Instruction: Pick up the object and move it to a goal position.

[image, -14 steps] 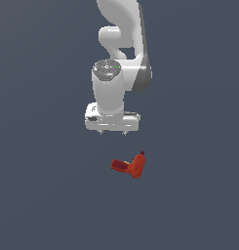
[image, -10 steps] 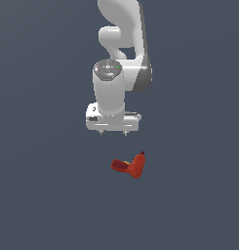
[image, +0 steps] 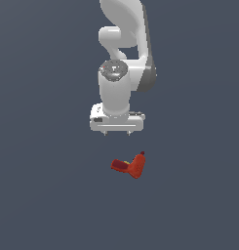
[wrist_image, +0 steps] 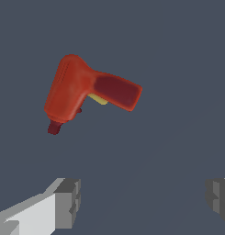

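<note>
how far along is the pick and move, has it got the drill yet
Nothing looks done: the red drill-like object lies on the dark floor, untouched. In hand: the gripper hangs above it in the exterior view, and the wrist view shows its fingers spread wide with nothing between them. Left: descend, grasp, lift, carry to the goal, which isn't visible.
</note>
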Robot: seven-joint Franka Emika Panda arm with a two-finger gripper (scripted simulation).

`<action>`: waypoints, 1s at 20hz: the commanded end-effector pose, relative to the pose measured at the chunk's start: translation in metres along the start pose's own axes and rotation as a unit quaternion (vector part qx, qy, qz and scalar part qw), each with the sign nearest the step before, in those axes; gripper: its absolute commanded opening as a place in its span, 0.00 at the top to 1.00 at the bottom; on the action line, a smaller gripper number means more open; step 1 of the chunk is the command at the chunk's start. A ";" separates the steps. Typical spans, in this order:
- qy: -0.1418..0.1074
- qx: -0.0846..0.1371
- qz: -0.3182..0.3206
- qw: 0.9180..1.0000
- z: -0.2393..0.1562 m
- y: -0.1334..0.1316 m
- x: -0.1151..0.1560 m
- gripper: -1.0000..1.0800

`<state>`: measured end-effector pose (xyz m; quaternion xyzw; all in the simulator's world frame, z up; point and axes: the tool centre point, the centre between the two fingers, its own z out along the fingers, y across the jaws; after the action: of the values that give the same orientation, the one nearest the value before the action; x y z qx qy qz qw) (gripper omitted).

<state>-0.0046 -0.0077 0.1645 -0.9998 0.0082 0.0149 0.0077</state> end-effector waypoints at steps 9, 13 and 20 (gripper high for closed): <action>-0.010 -0.002 -0.046 0.999 0.006 -0.002 0.011 0.00; -0.019 -0.002 -0.084 0.996 0.012 -0.003 0.019 0.00; -0.040 -0.001 -0.175 0.984 0.026 -0.006 0.039 0.00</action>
<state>0.0291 -0.0023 0.1408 -0.9880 -0.1463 0.0486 0.0085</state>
